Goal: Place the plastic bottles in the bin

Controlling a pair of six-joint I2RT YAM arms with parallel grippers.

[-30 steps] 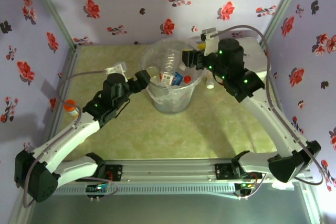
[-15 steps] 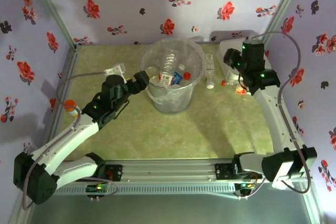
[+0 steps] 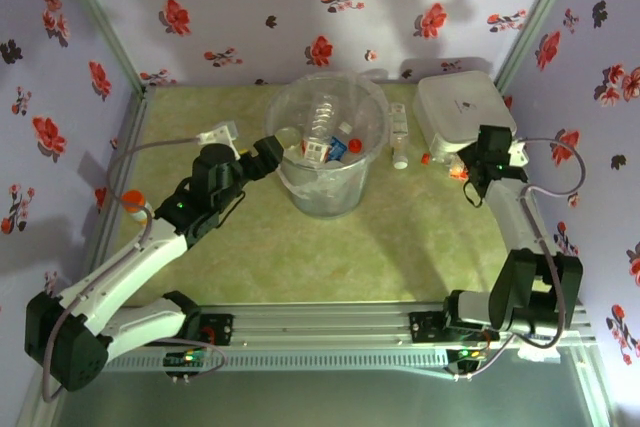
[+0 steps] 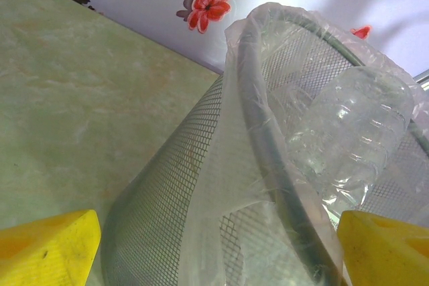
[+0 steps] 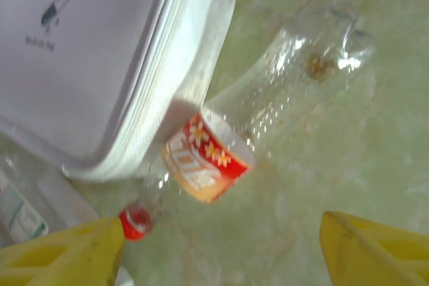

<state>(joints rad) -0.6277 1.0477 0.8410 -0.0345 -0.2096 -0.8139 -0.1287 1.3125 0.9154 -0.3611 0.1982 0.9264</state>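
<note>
At the back middle of the bench (image 3: 300, 257) the bin (image 3: 325, 197) stands upright. Several bottles (image 3: 322, 147) lie inside it, red and blue caps and labels showing among the clear plastic. The left fingers (image 3: 268, 151) are at its left rim. In the left wrist view they are apart (image 4: 47, 246), one yellow tip outside the mesh wall and the other on the inner side. The bag-lined rim (image 4: 258, 118) runs up between them (whether either tip touches it I cannot tell). A clear crumpled bottle (image 4: 355, 125) lies just inside that rim.

Right of the bin, a white-capped bottle (image 3: 399, 134) lies on the bench between the bin and the white box (image 3: 455, 107). The right fingers (image 3: 465, 169) are low at the box's near edge. In the right wrist view, which is somewhat blurred, they are spread wide (image 5: 375, 249) with nothing between them. They hang above a red-labelled bottle (image 5: 208, 159) that lies on its side on the bench. Its red cap (image 5: 136, 222) is just beside the left tip, and its body rests against the corner of the box (image 5: 100, 45). Part of another bottle (image 5: 23, 212) shows at the left edge, beside the box.

An orange-capped bottle (image 3: 133, 204) lies at the bench's left edge, well apart from the bin.
</note>
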